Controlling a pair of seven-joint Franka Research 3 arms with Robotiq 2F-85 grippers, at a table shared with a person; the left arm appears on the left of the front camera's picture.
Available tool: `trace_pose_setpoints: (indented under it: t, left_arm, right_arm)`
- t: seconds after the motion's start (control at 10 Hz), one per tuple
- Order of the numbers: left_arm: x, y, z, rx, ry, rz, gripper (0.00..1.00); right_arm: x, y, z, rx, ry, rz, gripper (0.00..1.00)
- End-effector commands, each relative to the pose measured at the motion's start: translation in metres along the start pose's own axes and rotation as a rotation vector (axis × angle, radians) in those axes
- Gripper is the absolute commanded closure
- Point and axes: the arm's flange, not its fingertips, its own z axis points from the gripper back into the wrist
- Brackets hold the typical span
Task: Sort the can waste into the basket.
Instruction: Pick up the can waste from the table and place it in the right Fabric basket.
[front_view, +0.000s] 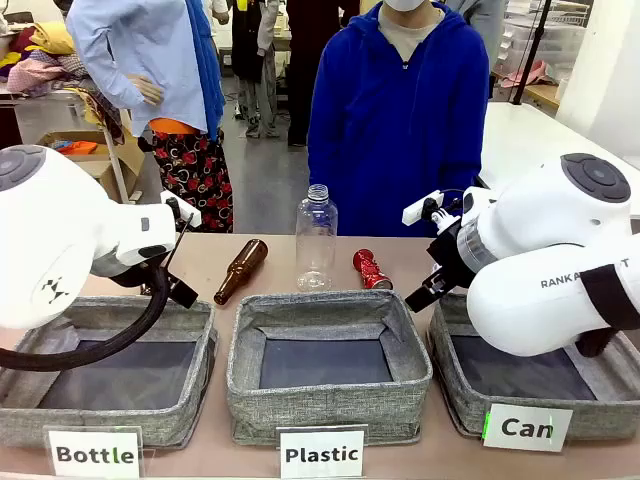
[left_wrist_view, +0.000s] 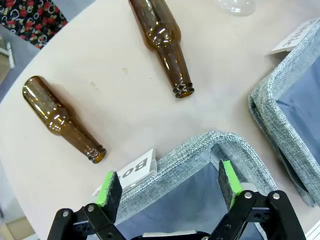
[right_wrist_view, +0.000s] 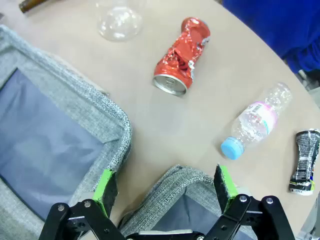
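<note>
Pale table (front_view: 400, 262), carrying: shiny red crushed can (right_wrist_view: 181, 56) toward far edge; black crushed can (right_wrist_view: 305, 161) by right edge; neither in grey fabric "Can" basket (front_view: 455, 400), near right corner. Both right hand (right_wrist_view: 165, 184) and left hand (left_wrist_view: 169, 184): fingers apart, empty. First pick pending, by my reading: right hand must reach out to a can.

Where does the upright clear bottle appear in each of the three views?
Front view: the clear bottle stands at the centre, just behind the middle basket.
Left wrist view: its bottom is cut by the top edge, right of centre.
Right wrist view: near the top edge, left of centre.
Shared landmark: the middle basket, near the bottle in every view.
</note>
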Motion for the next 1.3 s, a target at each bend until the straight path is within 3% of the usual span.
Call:
trace_pose_setpoints:
  t: [0.0, 1.2]
  left_arm:
    - [0.0000, 0.0000, 0.0001, 0.000, 0.000, 0.000, 0.00]
    - [0.0000, 0.0000, 0.0001, 0.000, 0.000, 0.000, 0.00]
  right_arm:
    - [0.0000, 0.0000, 0.0000, 0.000, 0.000, 0.000, 0.00]
    - [0.0000, 0.0000, 0.0000, 0.000, 0.000, 0.000, 0.00]
